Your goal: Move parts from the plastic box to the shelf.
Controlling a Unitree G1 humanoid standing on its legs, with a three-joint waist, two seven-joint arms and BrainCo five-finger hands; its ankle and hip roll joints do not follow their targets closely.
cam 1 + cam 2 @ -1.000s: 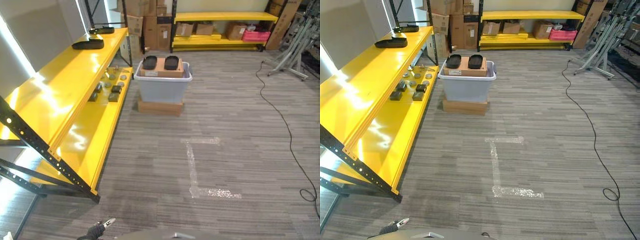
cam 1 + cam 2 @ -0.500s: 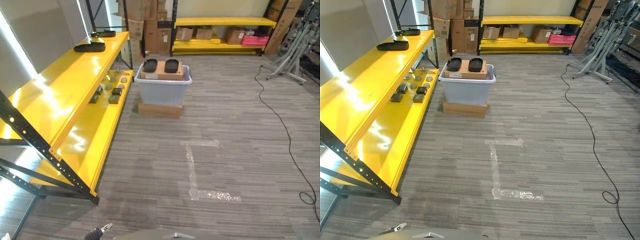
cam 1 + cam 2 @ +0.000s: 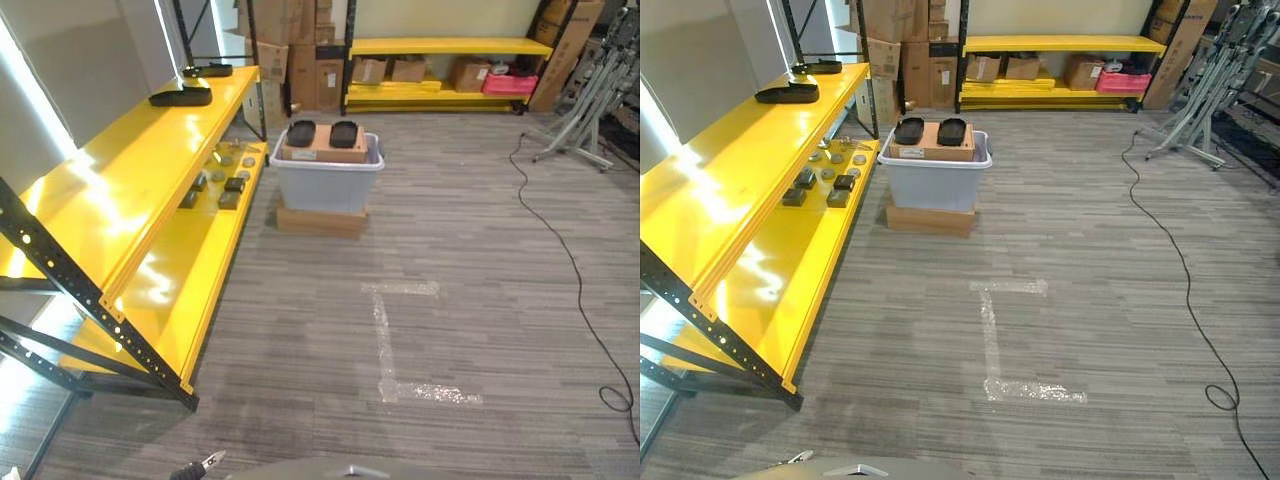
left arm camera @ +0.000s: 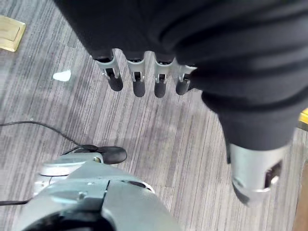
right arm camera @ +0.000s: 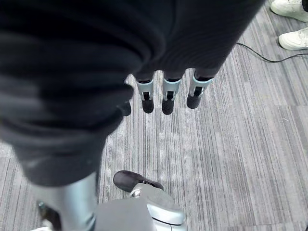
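Note:
The grey plastic box (image 3: 326, 182) stands on a flat cardboard base far ahead on the carpet. A cardboard box resting on its rim carries two black parts (image 3: 300, 131) (image 3: 344, 131). The yellow shelf (image 3: 120, 200) runs along the left; its top board holds two black parts (image 3: 180, 97) and its lower board several small parts (image 3: 226, 178). My left hand (image 4: 137, 79) hangs over the floor with straight fingers and holds nothing; one fingertip (image 3: 205, 464) peeks in at the bottom edge. My right hand (image 5: 167, 98) also hangs over the carpet, fingers straight and empty.
A second yellow rack (image 3: 445, 60) with cardboard boxes and a pink crate (image 3: 510, 84) lines the back wall. Metal stands (image 3: 590, 100) are at the far right. White tape marks (image 3: 385, 330) lie on the carpet. A person's white shoes (image 5: 291, 24) are near my right side.
The camera has shifted a little, so the whole scene sits slightly differently. My left hand has sunk lower at the bottom edge. The box and parts have not moved.

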